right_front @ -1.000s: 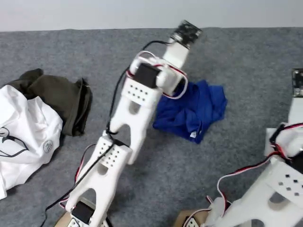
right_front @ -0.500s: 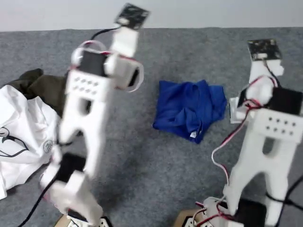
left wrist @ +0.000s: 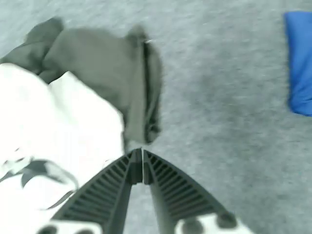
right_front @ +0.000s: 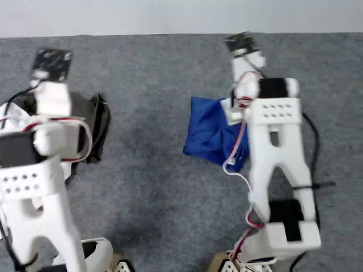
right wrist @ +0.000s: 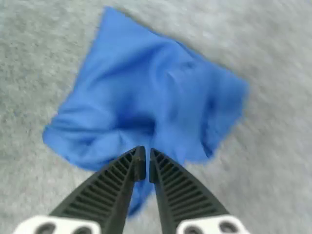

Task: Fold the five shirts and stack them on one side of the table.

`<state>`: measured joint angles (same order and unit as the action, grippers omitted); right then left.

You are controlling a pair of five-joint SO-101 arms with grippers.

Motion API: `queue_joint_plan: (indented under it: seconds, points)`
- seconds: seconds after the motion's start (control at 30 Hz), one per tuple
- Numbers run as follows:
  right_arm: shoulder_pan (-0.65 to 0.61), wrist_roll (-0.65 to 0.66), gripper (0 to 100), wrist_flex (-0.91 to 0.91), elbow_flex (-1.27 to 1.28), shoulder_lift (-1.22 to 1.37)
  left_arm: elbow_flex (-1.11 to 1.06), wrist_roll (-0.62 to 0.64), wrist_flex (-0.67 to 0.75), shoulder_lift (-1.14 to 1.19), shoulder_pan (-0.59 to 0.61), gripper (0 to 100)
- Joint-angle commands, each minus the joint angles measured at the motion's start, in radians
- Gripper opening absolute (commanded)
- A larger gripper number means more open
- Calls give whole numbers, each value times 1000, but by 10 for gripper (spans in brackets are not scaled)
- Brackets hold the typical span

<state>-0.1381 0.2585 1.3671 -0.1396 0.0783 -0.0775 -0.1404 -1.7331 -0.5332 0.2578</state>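
right arm [right_front: 275, 141] covers the 3 o'clock half of the blue shirt [right_front: 207, 133]; left arm [right_front: 39, 164] hides a good chunk of the olive shirt [right_front: 95, 127] at 9 o'clock

— How do the arms stand?
— The left arm [right_front: 34, 175] and the right arm [right_front: 276, 147] both rise from their bases and stretch forward, wrists tipped down.
— And the hands?
— The left hand [left wrist: 138, 163] has its fingers pressed together. The right hand [right wrist: 145, 161] is closed too, tips all but touching.

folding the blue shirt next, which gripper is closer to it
Right. The right gripper hangs over the blue shirt; the left gripper is over by the olive shirt.
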Motion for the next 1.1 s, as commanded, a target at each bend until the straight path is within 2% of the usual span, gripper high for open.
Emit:
queue_joint_plan:
  seconds: [0.0,0.13,0.37,0.47,0.57,0.77,0.9,1.07]
  points:
    - [-25,-12,26,-102,-54,81,-28,-34,-18,-69,87,6]
    - [36,9,28,-199,-54,217,-38,-60,-18,-91,160,6]
    - [325,222,28,-400,-57,363,-39,-68,-18,-120,235,6]
    - [367,241,27,-357,-115,332,-41,-64,-18,-126,235,6]
    - [337,238,28,-180,-210,259,-41,-63,-18,-120,235,6]
    - [166,230,28,91,-265,157,-41,-60,-18,-118,233,6]
    - [102,107,26,134,-253,176,-41,-60,-18,-118,233,6]
    - [157,71,30,113,-255,249,-41,-60,-20,-124,233,6]
